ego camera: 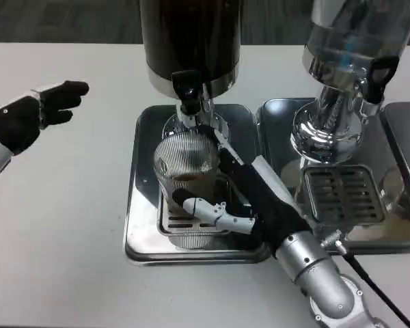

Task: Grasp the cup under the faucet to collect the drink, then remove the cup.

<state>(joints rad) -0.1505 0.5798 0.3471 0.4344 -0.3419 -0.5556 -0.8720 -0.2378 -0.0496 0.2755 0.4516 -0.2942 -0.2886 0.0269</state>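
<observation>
Right hand (pixel 249 198) open around cup (pixel 186 164) under faucet (pixel 186 92), some drink collected; removal remained. Left hand (pixel 37 109) at nine o'clock, fingers loose, holding nothing.

My right hand (pixel 242 198) is matt black and white plastic, my forearm brushed silver metal. The cup (pixel 186 167) looks like ribbed clear plastic. The tray (pixel 140 219) is glossy steel on my matt white bench (pixel 61 260).

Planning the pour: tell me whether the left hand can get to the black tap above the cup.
Probably yes. The left hand hangs open over bare table, nothing between it and the tap. The right hand reaches around the cup from the other side.
</observation>
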